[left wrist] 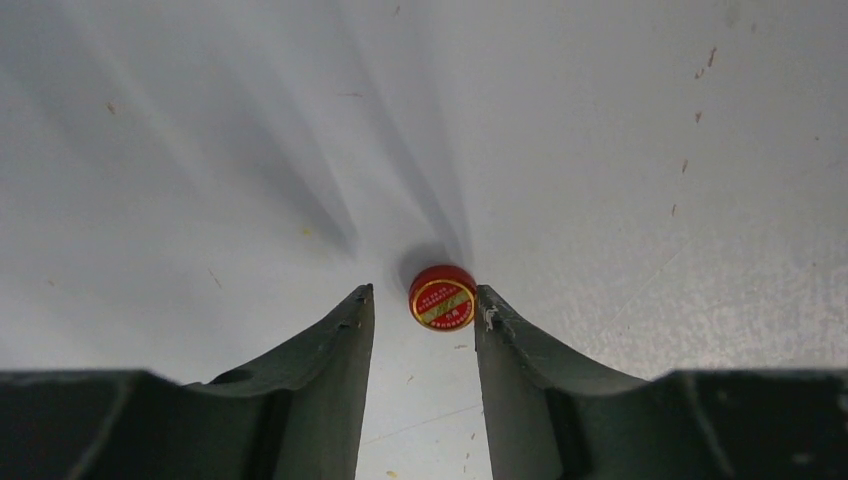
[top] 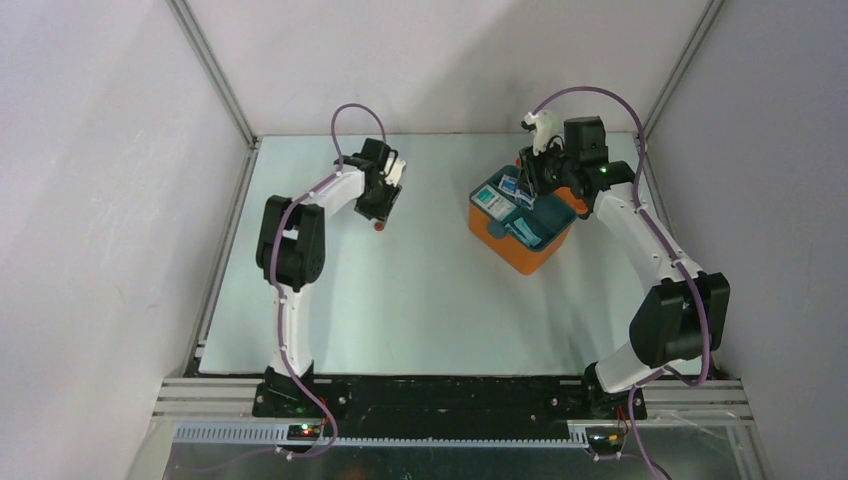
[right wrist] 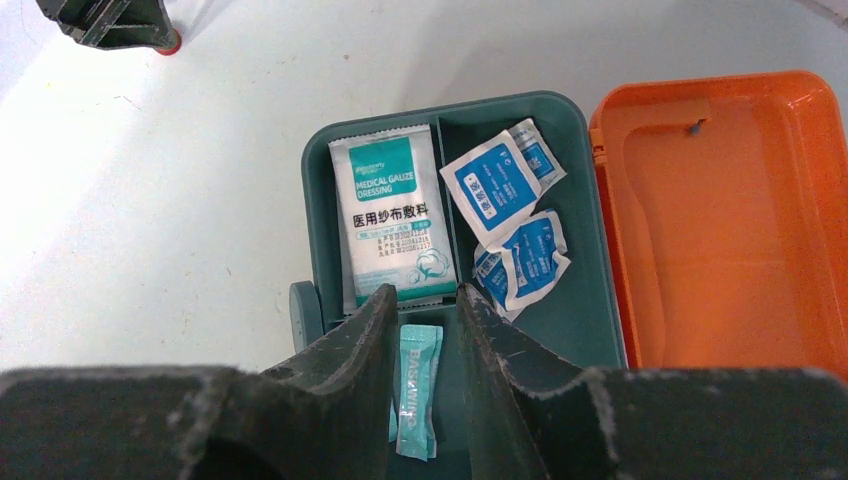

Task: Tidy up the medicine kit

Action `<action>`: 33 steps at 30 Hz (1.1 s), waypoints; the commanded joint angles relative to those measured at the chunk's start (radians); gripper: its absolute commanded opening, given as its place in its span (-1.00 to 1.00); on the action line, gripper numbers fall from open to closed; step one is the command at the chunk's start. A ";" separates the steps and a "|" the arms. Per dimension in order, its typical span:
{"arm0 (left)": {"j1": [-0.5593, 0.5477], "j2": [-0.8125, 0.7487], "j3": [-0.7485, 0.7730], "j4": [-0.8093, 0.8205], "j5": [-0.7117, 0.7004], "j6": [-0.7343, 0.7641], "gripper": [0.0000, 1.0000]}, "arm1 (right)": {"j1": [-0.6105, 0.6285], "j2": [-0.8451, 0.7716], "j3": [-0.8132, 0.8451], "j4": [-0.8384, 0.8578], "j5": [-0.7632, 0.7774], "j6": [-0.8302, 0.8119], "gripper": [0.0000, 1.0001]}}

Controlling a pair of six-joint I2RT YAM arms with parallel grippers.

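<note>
The medicine kit (top: 520, 245) is an orange case with its lid (right wrist: 730, 220) open flat and a dark teal divided tray (right wrist: 318, 200) inside. The tray holds a white-and-teal gauze packet (right wrist: 390, 215), blue-white sachets (right wrist: 490, 185) and a slim teal sachet (right wrist: 417, 385). My right gripper (right wrist: 425, 295) hangs open just above the tray (top: 530, 185), fingers over the blue-white sachets; the teal sachet lies flat. My left gripper (left wrist: 420, 300) is open low over the table. A small round red tin (left wrist: 442, 297) lies between its fingertips, close against the right finger (left wrist: 500, 330).
The kit stands at the back right of the pale table (top: 420, 300), the red tin (top: 379, 226) at the back left. White walls and metal posts close in the table on three sides. The left gripper (right wrist: 110, 20) also shows in the right wrist view.
</note>
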 commanded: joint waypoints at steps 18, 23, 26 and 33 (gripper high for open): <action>-0.009 0.042 0.057 -0.050 0.009 0.013 -0.32 | 0.003 -0.007 0.016 0.034 -0.008 0.012 -0.34; -0.009 0.029 0.064 -0.052 0.005 0.023 -0.50 | 0.007 0.004 0.027 0.040 -0.010 0.015 -0.34; -0.008 -0.008 0.067 -0.053 0.026 0.032 -0.57 | 0.010 0.007 0.035 0.038 -0.008 0.009 -0.34; 0.003 -0.157 0.059 -0.075 0.184 0.016 -0.64 | 0.002 -0.001 0.032 0.031 0.034 -0.002 -0.33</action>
